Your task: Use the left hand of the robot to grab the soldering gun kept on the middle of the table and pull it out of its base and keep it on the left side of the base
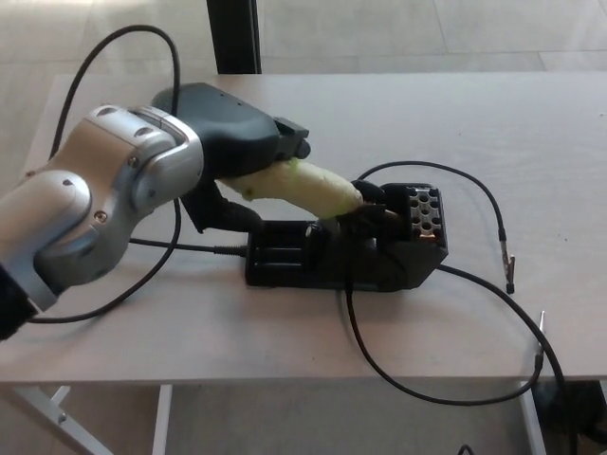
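The soldering gun (313, 186) has a pale yellow-green handle and lies tilted, its tip end seated in the black base (346, 248) at the middle of the table. My left hand (235, 152) comes in from the left and is shut on the rear of the handle, fingers curled over it and the thumb underneath. The front half of the handle shows beyond the hand. My right hand does not show.
A black cable (474, 190) loops from the base toward the right edge, where two clips (510, 270) lie. Another cable (417, 379) sags off the table's front edge. A cable (85, 76) arcs over the left of the pale table (531, 123). A dark post (235, 36) stands behind.
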Motion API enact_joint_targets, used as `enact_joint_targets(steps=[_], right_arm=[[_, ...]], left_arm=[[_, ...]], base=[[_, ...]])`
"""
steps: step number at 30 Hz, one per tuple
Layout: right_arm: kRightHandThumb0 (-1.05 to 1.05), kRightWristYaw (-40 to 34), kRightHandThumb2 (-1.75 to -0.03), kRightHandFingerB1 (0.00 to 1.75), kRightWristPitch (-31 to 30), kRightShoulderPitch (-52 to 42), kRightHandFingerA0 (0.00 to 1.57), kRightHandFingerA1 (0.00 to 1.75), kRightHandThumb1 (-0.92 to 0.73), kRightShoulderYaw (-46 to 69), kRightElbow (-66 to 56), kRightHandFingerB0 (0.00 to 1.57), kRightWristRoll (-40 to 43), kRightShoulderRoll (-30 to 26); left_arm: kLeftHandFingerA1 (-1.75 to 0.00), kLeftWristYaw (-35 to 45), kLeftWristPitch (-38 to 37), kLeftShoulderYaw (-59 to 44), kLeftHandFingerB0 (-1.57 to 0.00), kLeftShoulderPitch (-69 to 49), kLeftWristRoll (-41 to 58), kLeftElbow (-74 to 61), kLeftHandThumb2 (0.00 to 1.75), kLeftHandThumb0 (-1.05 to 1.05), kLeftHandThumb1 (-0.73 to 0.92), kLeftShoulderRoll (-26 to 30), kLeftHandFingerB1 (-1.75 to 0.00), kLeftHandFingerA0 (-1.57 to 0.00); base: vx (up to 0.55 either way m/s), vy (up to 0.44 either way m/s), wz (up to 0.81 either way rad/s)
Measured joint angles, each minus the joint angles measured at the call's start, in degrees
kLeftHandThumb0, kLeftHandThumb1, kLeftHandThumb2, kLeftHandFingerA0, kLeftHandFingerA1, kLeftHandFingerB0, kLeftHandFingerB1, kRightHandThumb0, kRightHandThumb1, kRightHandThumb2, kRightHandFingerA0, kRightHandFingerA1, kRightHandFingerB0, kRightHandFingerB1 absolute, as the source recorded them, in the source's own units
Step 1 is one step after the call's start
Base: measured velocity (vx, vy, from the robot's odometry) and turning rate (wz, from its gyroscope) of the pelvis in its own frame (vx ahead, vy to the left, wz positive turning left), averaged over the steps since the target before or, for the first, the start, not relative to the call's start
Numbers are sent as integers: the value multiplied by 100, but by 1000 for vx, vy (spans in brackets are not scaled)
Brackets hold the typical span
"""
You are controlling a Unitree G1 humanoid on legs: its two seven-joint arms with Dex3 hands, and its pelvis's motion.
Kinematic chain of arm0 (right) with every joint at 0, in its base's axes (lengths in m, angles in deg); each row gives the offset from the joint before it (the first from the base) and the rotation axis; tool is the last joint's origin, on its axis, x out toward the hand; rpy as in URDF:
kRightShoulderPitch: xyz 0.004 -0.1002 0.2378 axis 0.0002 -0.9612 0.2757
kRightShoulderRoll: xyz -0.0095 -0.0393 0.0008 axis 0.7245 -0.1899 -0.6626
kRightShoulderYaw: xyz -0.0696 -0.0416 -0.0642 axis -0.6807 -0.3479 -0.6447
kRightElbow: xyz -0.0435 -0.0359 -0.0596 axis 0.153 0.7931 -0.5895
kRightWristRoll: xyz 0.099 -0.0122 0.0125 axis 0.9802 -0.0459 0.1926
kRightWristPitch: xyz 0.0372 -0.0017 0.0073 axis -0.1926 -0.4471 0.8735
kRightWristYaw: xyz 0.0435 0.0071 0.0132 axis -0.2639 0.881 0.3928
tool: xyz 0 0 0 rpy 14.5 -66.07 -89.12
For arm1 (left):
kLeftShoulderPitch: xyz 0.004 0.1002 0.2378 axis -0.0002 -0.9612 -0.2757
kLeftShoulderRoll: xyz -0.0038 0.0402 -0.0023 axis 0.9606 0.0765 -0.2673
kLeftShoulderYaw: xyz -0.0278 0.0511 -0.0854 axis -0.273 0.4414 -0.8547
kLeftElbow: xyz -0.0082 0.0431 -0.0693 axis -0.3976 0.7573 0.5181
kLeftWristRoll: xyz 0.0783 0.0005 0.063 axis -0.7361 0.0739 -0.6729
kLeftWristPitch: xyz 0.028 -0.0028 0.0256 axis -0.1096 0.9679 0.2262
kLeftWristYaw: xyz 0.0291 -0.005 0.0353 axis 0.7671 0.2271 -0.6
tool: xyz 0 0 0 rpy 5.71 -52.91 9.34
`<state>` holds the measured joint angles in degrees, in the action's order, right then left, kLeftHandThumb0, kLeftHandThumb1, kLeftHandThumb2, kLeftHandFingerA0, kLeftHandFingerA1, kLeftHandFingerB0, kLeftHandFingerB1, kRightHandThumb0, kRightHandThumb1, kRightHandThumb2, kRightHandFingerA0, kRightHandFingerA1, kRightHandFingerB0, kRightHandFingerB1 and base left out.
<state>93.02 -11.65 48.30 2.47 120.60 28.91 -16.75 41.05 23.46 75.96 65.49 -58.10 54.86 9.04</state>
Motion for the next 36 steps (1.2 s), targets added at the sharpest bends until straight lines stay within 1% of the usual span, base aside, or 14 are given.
enact_joint_targets(steps=[1,2,4,10,21,25,26,27,28,29,31,32,35,36], right_arm=[[-105,0,-118,40,0,3,60,57,-24,0,-1,48,0,0],[-105,0,-119,40,0,8,62,58,-24,0,-1,49,-1,0],[-105,0,-121,40,0,17,64,58,-24,1,-2,51,-2,0],[-105,-3,-119,42,0,19,65,60,-31,5,-2,52,-4,0],[-105,-29,-120,44,42,51,64,61,-33,5,-3,48,-14,-51],[-105,-42,-124,43,99,76,64,59,-32,7,-4,46,-13,-128],[-105,-43,-121,44,107,80,63,58,-35,7,-3,46,-13,-129],[-105,-43,-121,44,114,79,63,58,-35,7,0,46,-14,-129],[-105,-44,-123,43,115,79,64,59,-33,7,2,44,-14,-129],[-105,-44,-123,43,117,80,64,59,-33,7,3,44,-14,-129],[-105,-44,-125,43,117,86,65,60,-32,6,1,43,-15,-129],[-105,-44,-125,43,117,93,65,59,-32,6,1,43,-15,-129],[-105,-44,-122,43,120,133,66,60,-34,6,-1,46,-16,-129],[-105,-44,-126,43,120,142,65,58,-32,6,0,46,-17,-129]], left_arm=[[-175,-71,-8,-32,-80,-39,-3,1,69,-26,63,-17,-119,-99],[-175,-185,-24,-83,-69,-95,-8,4,87,-22,65,-43,-166,-96],[-175,-406,-46,-183,-67,-206,-19,22,100,-20,62,-99,-172,-94],[-175,-941,-118,-463,-69,-589,-60,88,97,-19,64,-270,-153,-80],[-175,-1889,-455,-1139,-73,-1365,-308,169,104,-16,58,-517,-150,-92],[-175,-2037,-833,-1253,-75,-1370,-427,319,87,-19,56,-399,-151,-93],[-139,-2047,-898,-1264,-95,-1357,-451,341,99,-29,49,-361,-120,-124],[-139,-2081,-1000,-1326,-95,-1323,-484,409,99,-29,49,-236,-120,-124],[-175,-2106,-1071,-1390,-84,-1291,-515,455,91,-20,48,-116,-143,-101],[-175,-2137,-1144,-1459,-84,-1255,-551,498,91,-20,48,12,-143,-101],[-175,-2175,-1278,-1558,-85,-1158,-585,591,103,-19,45,245,-136,-103],[-175,-2199,-1341,-1599,-79,-1116,-601,639,89,-27,56,356,-133,-100],[-175,-2211,-1519,-1656,-83,-983,-666,716,77,-28,53,711,-124,-98],[-175,-2210,-1573,-1669,-85,-933,-681,738,76,-25,50,809,-100,-99]], base=[[0,0,0],[0,0,0],[0,0,0],[0,0,0],[0,0,0],[0,0,0],[0,0,0],[0,0,0],[0,0,0],[0,0,6],[0,0,3],[0,0,9],[0,0,0],[0,0,0]])
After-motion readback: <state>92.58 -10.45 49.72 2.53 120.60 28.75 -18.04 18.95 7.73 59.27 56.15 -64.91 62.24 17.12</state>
